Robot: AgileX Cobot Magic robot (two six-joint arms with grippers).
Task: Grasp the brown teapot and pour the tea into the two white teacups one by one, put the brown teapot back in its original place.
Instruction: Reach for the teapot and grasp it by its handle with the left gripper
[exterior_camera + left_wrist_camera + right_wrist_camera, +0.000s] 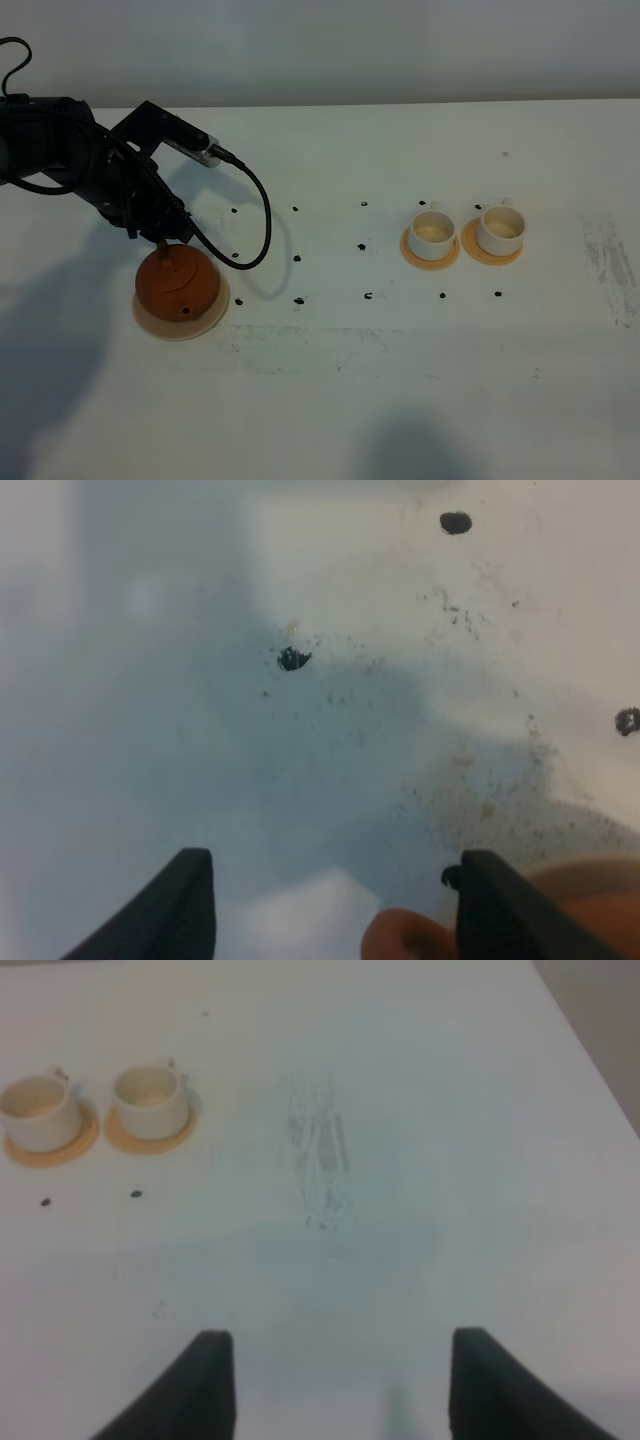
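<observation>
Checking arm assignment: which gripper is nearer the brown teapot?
Left. The left gripper is open right at the brown teapot, at its far side. The right gripper is off the high view, out past the two white teacups.

The teapot sat on a coaster at the left of the bench. The left hand hung just behind the teapot, over its rear edge, with its arm reaching in from the far left corner. Well apart to the right, the left cup and the right cup stood side by side. Each was on its own saucer, the left saucer and the right saucer almost touching. Spots lay scattered on the bench between the teapot and the cups, some behind the cups and some before them. The right hand hung above the bench, well apart from both cups.
</observation>
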